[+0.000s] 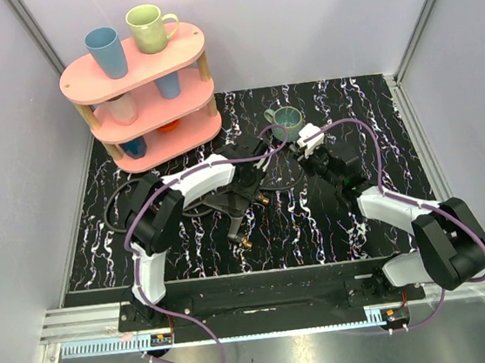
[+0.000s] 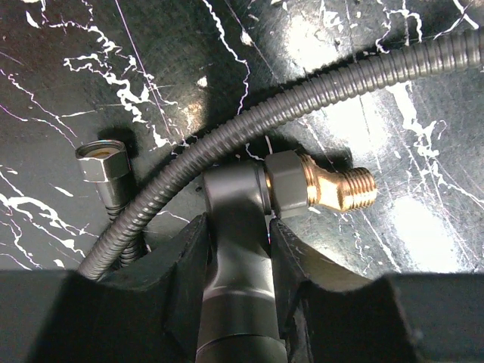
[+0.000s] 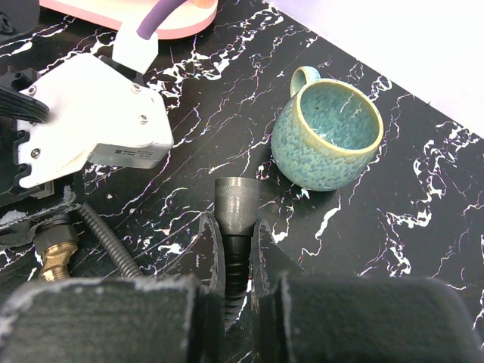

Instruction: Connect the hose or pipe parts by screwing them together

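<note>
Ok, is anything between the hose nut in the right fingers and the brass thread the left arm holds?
Only a stretch of corrugated hose lies between the hose nut and the brass thread on the grey stem. The teal mug sits on the nut's other side, out of that path.

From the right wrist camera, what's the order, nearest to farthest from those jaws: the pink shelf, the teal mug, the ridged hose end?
1. The hose end: gripped between the jaws, dead centre.
2. The teal mug: standing just beyond, to the right.
3. The pink shelf: farthest, at the top left edge.
</note>
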Tool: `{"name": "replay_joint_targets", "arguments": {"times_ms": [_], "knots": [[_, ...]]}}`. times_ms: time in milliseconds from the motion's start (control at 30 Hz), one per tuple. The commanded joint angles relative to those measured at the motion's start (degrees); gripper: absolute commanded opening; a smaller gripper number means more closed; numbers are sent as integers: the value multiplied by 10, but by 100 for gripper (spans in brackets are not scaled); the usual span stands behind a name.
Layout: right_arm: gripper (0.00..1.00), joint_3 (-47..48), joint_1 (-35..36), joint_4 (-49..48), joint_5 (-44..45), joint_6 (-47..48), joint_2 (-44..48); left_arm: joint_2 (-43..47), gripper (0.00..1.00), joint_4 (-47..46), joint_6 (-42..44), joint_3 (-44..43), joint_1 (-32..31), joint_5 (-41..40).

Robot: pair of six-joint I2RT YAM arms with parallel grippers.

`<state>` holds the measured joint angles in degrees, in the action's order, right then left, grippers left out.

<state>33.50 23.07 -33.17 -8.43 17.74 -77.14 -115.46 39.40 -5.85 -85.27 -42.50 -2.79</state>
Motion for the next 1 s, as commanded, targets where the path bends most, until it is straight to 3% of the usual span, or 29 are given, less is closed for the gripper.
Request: {"name": "replay_joint_targets", "arguments": {"times_ms": [0, 33, 100, 133, 367, 767, 967], "knots": [[0, 4, -6, -23, 10, -2, 11, -5, 13, -37, -9, 39, 0, 13], [0, 4, -5, -23, 10, -2, 11, -4, 21, -40, -12, 42, 1, 14], [0, 4, -5, -23, 11, -4, 12, 0, 48, -43, -15, 46, 0, 1], [0, 5, -5, -23, 11, -4, 12, 3, 54, -44, -17, 48, 0, -14], [0, 5, -5, -19, 10, -4, 14, 19, 51, -64, -35, 63, -3, -24], [0, 0, -5, -18, 14, -2, 27, -50, 49, 53, -21, -1, -1, -5], [0, 0, -6, -20, 13, -2, 28, -64, 40, 66, -4, -16, 0, 8]]}}
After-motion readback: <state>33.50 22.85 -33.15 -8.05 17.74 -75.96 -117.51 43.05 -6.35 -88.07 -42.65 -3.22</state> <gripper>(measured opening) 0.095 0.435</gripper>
